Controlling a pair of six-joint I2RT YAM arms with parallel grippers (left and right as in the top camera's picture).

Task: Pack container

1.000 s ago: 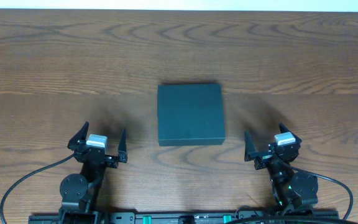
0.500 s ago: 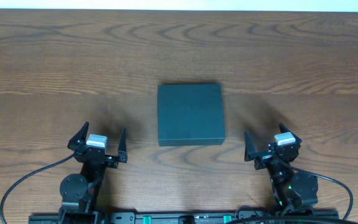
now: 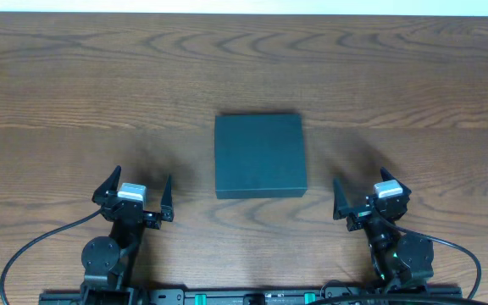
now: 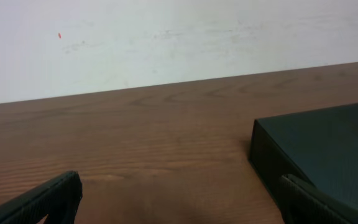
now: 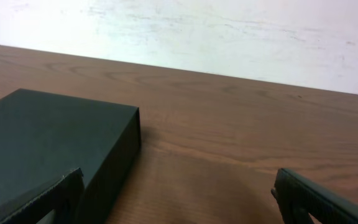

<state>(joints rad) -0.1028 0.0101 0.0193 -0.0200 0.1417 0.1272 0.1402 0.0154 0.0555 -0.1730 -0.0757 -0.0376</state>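
The container (image 3: 259, 156) is a dark teal-grey rectangular box, lid shut, lying flat in the middle of the wooden table. It also shows at the right edge of the left wrist view (image 4: 328, 149) and at the left of the right wrist view (image 5: 48, 143). My left gripper (image 3: 135, 193) is open and empty, near the front edge, to the left of the container. My right gripper (image 3: 364, 193) is open and empty, to the front right of the container. Neither gripper touches it.
The wooden table (image 3: 244, 76) stretches back to a white wall (image 4: 166, 37). Black cables (image 3: 32, 246) loop beside the arm bases at the front edge.
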